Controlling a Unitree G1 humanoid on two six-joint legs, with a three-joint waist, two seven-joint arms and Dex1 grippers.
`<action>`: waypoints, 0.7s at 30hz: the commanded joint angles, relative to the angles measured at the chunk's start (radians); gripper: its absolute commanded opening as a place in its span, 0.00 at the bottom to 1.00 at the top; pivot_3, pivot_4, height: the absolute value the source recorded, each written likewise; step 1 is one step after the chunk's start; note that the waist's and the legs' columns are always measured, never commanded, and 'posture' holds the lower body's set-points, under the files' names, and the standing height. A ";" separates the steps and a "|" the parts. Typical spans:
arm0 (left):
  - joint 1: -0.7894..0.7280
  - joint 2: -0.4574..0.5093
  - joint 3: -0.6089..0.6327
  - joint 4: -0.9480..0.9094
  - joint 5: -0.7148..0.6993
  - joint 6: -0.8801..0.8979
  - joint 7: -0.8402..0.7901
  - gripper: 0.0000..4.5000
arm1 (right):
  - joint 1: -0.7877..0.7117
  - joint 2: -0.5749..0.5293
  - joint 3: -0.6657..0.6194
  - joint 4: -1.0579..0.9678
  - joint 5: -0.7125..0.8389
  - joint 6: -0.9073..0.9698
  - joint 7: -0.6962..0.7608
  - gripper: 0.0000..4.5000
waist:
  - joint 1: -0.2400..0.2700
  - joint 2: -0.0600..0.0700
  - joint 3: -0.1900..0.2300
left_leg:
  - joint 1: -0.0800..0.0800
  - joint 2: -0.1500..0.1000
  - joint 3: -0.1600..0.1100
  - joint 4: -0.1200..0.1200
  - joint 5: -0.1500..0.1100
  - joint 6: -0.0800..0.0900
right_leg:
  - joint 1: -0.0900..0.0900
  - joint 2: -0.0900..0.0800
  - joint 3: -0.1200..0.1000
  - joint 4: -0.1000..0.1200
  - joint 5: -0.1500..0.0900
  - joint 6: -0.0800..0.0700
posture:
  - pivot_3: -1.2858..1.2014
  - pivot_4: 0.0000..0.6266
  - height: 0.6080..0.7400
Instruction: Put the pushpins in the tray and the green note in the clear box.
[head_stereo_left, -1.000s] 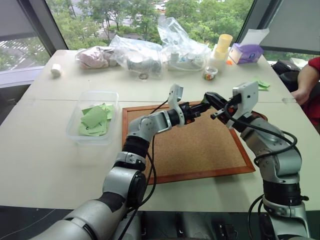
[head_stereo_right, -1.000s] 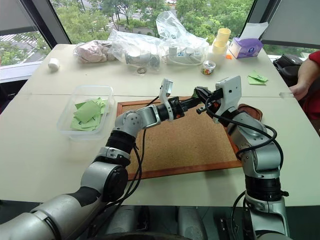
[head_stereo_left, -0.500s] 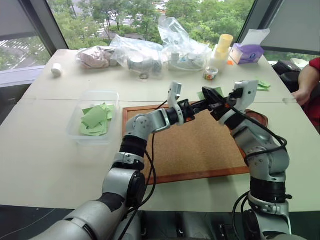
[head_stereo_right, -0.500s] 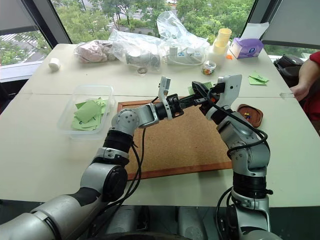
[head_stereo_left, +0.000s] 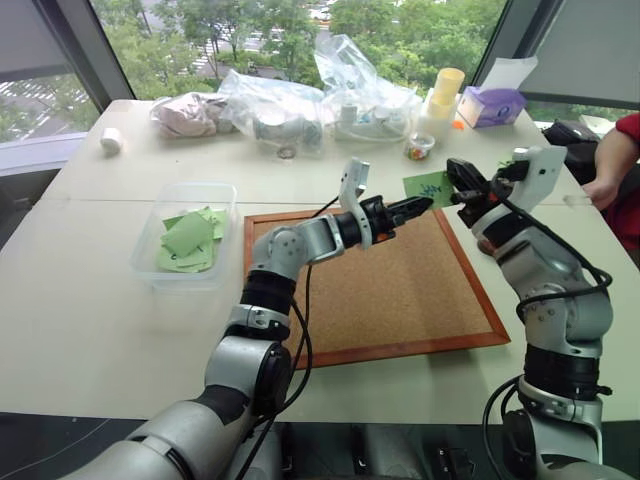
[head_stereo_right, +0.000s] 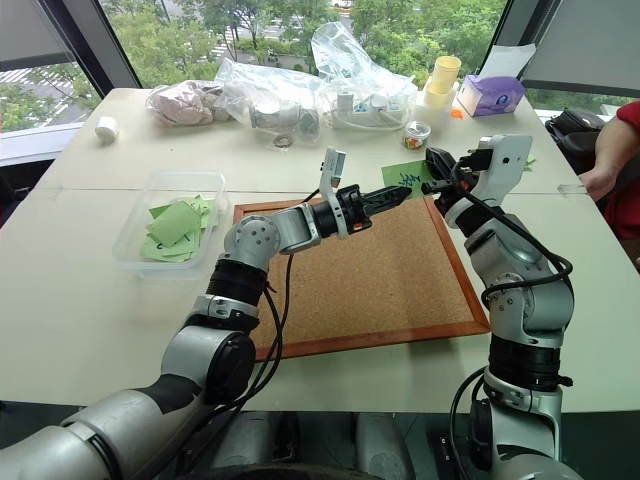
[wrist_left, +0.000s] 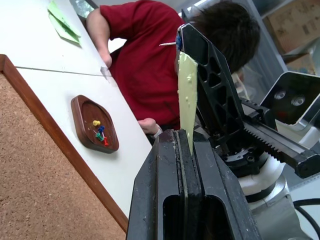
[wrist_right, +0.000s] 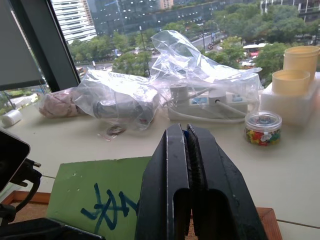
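Note held over the corkboard
My left gripper (head_stereo_left: 425, 203) clamps the green note (head_stereo_left: 428, 187); my right gripper (head_stereo_left: 458, 181) is pressed together beside it, above the corkboard (head_stereo_left: 380, 290).

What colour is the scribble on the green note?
Dark blue ink on the light-green face of the green note; the right wrist view shows it best.

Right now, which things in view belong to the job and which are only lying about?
For the job:
- green note, pinched by the left gripper
- right gripper, shut on a pushpin
- tray, pushpins in it
- clear box, green notes inside
- corkboard

Lying about:
- plastic bags
- pin jar
- tissue box
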 joint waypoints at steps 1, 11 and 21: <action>0.009 -0.008 -0.048 -0.057 0.044 -0.025 0.002 0.01 | -0.019 -0.032 -0.048 -0.042 0.018 -0.016 0.001 0.00 | 0.000 0.000 0.000 | 0.000 0.000 0.000 0.000 0.000 0.000 | 0.000 0.000 0.000 0.000 0.000 0.000 | 0.52 0.24 0.96; 0.120 0.242 -0.280 -0.372 0.224 -0.053 -0.096 0.01 | 0.079 -0.158 -0.123 0.017 -0.069 -0.014 -0.024 0.00 | -0.003 0.000 0.000 | 0.000 0.002 0.000 -0.001 0.000 0.000 | 0.000 0.001 0.000 0.000 0.000 0.000 | 0.52 0.24 0.96; 0.149 0.579 -0.446 -0.691 0.363 -0.212 -0.331 0.01 | 0.098 -0.235 -0.050 0.344 -0.266 -0.094 -0.013 0.00 | -0.001 0.002 0.000 | 0.001 0.002 0.003 0.000 0.001 -0.001 | 0.000 0.000 0.001 0.001 0.000 0.000 | 0.52 0.24 0.96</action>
